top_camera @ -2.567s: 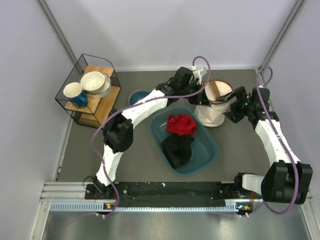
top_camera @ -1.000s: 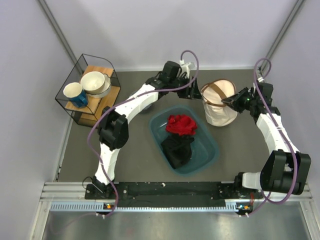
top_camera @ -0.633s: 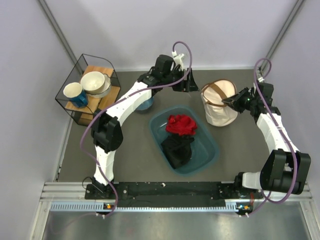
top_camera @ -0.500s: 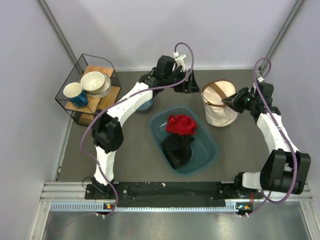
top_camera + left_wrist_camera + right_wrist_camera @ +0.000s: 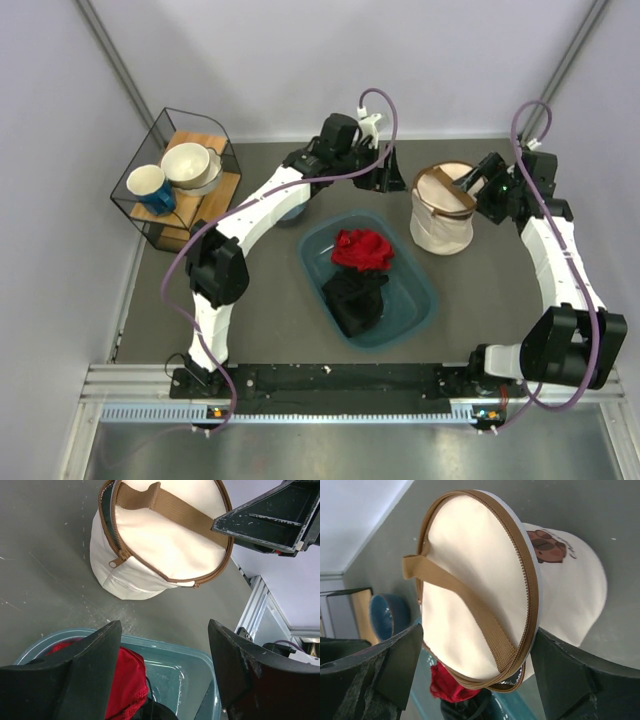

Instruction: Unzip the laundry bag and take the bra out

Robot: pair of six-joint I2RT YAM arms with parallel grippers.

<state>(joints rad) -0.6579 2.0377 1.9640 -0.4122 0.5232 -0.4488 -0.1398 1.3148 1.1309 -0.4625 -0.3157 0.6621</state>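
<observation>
Your bag (image 5: 440, 225) stands upright near the far right corner of the desk, drum axis running up and down, round lid facing up. A brown strap (image 5: 170, 507) crosses the lid from rim to rim, and one end points toward your right gripper (image 5: 476, 182). The zipper pull (image 5: 118, 560) hangs on the wall that faces your left gripper (image 5: 385, 172). Above the pull the two rows of teeth look parted, though how far round the rim I cannot tell. A brown print (image 5: 547, 542) marks the bag's side.

Your right gripper sits at the bag's far right rim, close over the strap end, with its fingers spread wide and gripping nothing. Your left gripper hovers just to the left of the bag, clear of it, with its jaws likewise wide apart and empty.

The tub (image 5: 410, 290) lies at the middle of the desk, near the bag. It holds a red cloth (image 5: 362, 249) at its far end and a black cloth (image 5: 355, 298) in front of that. A blue bowl (image 5: 387, 617) sits beside the tub, under the left arm. The rack (image 5: 222, 192) at the far left corner carries a mug (image 5: 150, 188) and a cream bowl (image 5: 188, 164).
</observation>
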